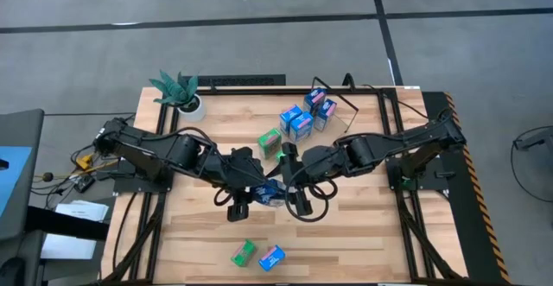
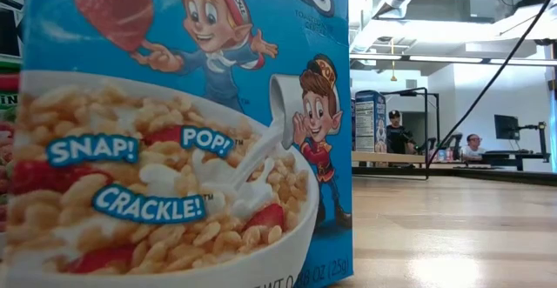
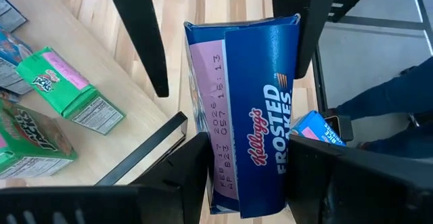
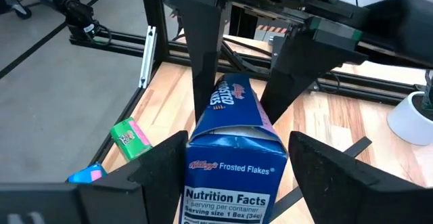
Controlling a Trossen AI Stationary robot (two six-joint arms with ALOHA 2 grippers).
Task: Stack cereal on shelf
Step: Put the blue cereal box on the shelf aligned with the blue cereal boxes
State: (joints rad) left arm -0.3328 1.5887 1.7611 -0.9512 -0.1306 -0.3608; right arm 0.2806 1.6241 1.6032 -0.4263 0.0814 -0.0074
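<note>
My left hand [image 3: 247, 170] pinches the dark-blue cardboard Frosted Flakes box [image 3: 254, 109] above mid-bench; my right hand [image 4: 230, 163], fingers spread, straddles its other end. Light, thin-walled, crushable, I judge: hold the narrow sides, gently.

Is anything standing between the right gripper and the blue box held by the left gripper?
Nothing visible. The blue box sits between the open fingers of the right gripper, while the left gripper clamps its far end.

Table [image 1: 346, 234]: 4 boxes [image 1: 304, 117] far right, 2 boxes [image 1: 257, 255] near edge, plant [image 1: 181, 94] far left.
</note>
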